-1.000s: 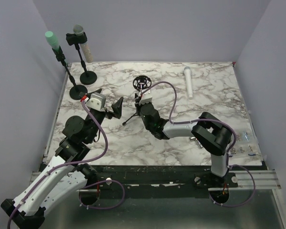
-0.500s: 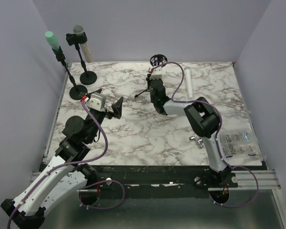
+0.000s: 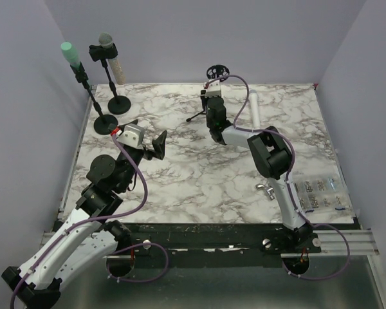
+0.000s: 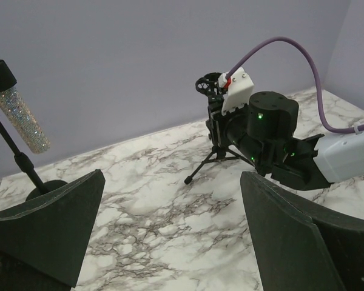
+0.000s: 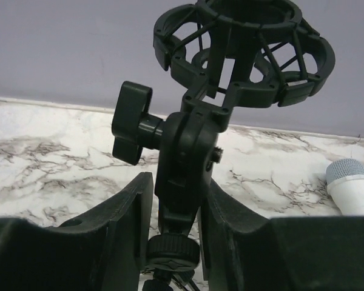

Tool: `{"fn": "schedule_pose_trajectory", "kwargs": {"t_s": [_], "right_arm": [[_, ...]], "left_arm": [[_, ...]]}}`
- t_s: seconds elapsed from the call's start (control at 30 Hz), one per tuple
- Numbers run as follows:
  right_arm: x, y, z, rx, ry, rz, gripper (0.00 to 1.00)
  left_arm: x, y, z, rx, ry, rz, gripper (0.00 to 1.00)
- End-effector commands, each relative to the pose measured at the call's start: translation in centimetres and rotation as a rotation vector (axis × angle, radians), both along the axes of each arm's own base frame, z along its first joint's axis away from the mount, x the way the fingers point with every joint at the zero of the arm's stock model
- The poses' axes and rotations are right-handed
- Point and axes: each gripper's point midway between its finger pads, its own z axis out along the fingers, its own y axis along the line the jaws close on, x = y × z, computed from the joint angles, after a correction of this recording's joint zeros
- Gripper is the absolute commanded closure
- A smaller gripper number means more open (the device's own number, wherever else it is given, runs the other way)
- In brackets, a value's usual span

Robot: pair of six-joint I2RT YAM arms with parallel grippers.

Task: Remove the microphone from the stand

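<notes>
My right gripper [image 3: 212,108] is opening around the neck of a black tripod stand [image 5: 183,145] near the table's back edge. The stand's ring-shaped shock mount [image 5: 242,48] is empty; it also shows in the top view [image 3: 215,69]. A white microphone [image 3: 253,111] lies flat on the marble to the right of the stand, its head visible in the right wrist view [image 5: 352,189]. My left gripper [image 3: 148,135] is open and empty over the left of the table, facing the stand [image 4: 215,130].
At the back left stand two round-base stands: one holds a mint microphone [image 3: 69,55], the other a glittery microphone [image 3: 109,55], also seen in the left wrist view [image 4: 21,112]. A clear box of small parts [image 3: 318,193] and a metal piece [image 3: 265,190] lie front right.
My right arm has carried the black stand from the middle of the table to the back edge, next to the white microphone. The left arm has barely moved.
</notes>
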Motion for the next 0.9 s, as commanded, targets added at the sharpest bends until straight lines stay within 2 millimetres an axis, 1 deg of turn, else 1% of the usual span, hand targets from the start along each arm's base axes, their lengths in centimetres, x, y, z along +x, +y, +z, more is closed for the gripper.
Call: {"fn": "schedule_pose_trajectory", "kwargs": {"t_s": [0.0, 0.07, 0.1, 0.13, 0.2, 0.27, 0.3, 0.33, 0.37, 0.4, 0.43, 0.47, 0.5, 0.57, 0.6, 0.63, 0.67, 0.7, 0.77, 0.83, 0.87], "right_arm": [[0.1, 0.4, -0.1, -0.049, 0.029, 0.017, 0.53], [0.2, 0.2, 0.5, -0.035, 0.046, 0.002, 0.38], [0.1, 0.1, 0.9, -0.032, 0.056, -0.005, 0.28], [0.0, 0.0, 1.2, -0.023, 0.066, -0.013, 0.22], [-0.6, -0.2, 2.4, 0.004, 0.081, -0.011, 0.09], [-1.8, -0.4, 4.0, 0.039, 0.089, 0.003, 0.0], [-2.4, -0.7, 4.2, 0.046, 0.107, 0.003, 0.0], [-3.0, -1.1, 4.9, 0.076, 0.117, -0.001, 0.0], [-3.8, -1.5, 4.8, 0.095, 0.144, -0.005, 0.0], [-4.6, -1.8, 5.2, 0.12, 0.157, -0.001, 0.0], [-5.7, -2.1, 4.7, 0.135, 0.186, 0.009, 0.0], [-6.9, -2.2, 5.3, 0.167, 0.194, 0.033, 0.0], [-8.2, -2.4, 4.6, 0.184, 0.223, 0.054, 0.0], [-11.1, -2.7, 4.1, 0.233, 0.271, 0.104, 0.0], [-12.6, -3.0, 3.0, 0.248, 0.303, 0.119, 0.0], [-14.1, -3.0, 2.6, 0.275, 0.328, 0.152, 0.0], [-15.7, -3.0, 1.1, 0.278, 0.375, 0.188, 0.0], [-17.2, -2.8, 0.3, 0.289, 0.415, 0.234, 0.0], [-20.3, -2.6, -1.8, 0.305, 0.51, 0.306, 0.0], [-22.8, -2.5, -2.9, 0.342, 0.571, 0.36, 0.0], [-23.9, -2.2, -2.9, 0.368, 0.587, 0.396, 0.0]], "left_arm": [[0.0, 0.7, 0.6, -0.023, -0.004, 0.041, 0.02], [0.1, 0.7, 0.6, -0.018, -0.001, 0.041, 0.02], [0.1, 0.7, 0.6, -0.02, -0.001, 0.039, 0.02], [0.0, 0.7, 0.6, -0.021, -0.002, 0.039, 0.02], [0.0, 0.8, 0.6, -0.021, -0.002, 0.042, 0.02], [0.1, 0.9, 0.6, -0.017, -0.007, 0.048, 0.02], [0.1, 1.0, 0.6, -0.013, -0.008, 0.057, 0.02], [0.2, 1.2, 0.6, -0.011, -0.008, 0.066, 0.02], [0.3, 1.3, 0.5, -0.009, -0.007, 0.076, 0.02], [0.3, 1.5, 0.6, -0.008, -0.012, 0.084, 0.02], [0.4, 1.6, 0.4, -0.005, -0.011, 0.09, 0.02], [0.4, 1.7, 0.4, -0.004, -0.012, 0.094, 0.02], [0.4, 1.7, 0.4, -0.002, -0.013, 0.099, 0.02], [0.5, 1.8, 0.2, 0.002, -0.013, 0.106, 0.02], [0.6, 1.8, 0.1, 0.0, -0.014, 0.109, 0.02], [0.7, 1.8, -0.1, 0.005, -0.01, 0.113, 0.02], [0.9, 1.7, -0.3, 0.008, -0.006, 0.115, 0.01], [1.1, 1.5, -0.6, 0.013, 0.001, 0.111, 0.02], [1.5, 0.9, -1.3, 0.027, 0.024, 0.102, 0.01], [2.1, 0.2, -2.2, 0.041, 0.054, 0.087, 0.02], [2.4, -0.3, -2.8, 0.052, 0.069, 0.076, 0.02]]}}
